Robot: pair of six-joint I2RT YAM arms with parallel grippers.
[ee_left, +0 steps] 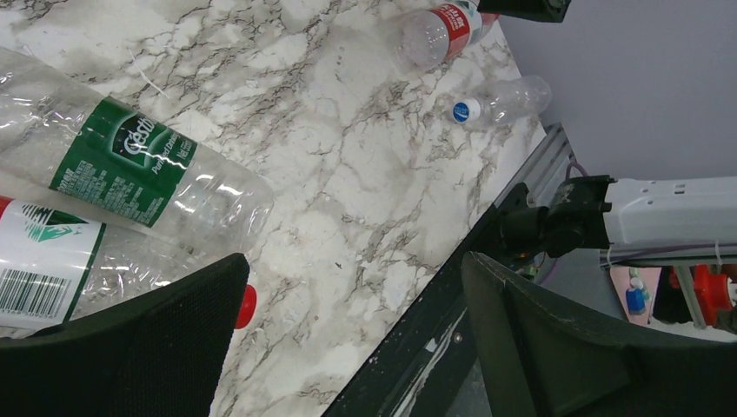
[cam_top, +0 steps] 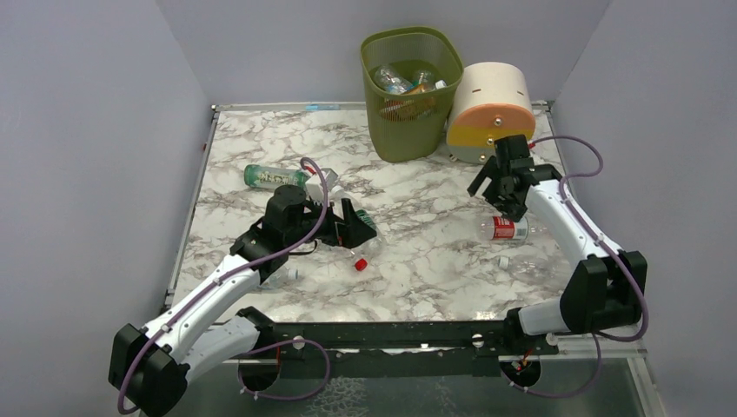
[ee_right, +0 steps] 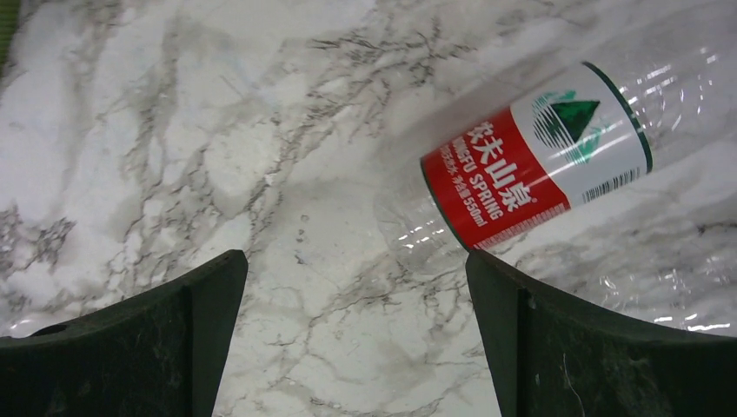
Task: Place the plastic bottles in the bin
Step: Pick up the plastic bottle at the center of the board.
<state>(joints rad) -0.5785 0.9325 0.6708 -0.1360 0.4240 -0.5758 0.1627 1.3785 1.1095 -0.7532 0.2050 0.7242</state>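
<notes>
With the bin [cam_top: 404, 139] at the table's [cam_top: 426, 261] twelve o'clock already holding several bottles, picking is in hand: the right gripper [ee_right: 355, 265], jaws wide and empty, hovers by the red-labelled bottle [ee_right: 534, 169] at three o'clock and should straddle and clamp it, while the left gripper [ee_left: 355, 261] gapes empty beside a green-labelled bottle [ee_left: 130, 165].

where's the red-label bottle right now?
Top view: the red-label bottle lies on its side on the right half of the table, right next to the open right gripper, a small blue-capped bottle close by.
</notes>
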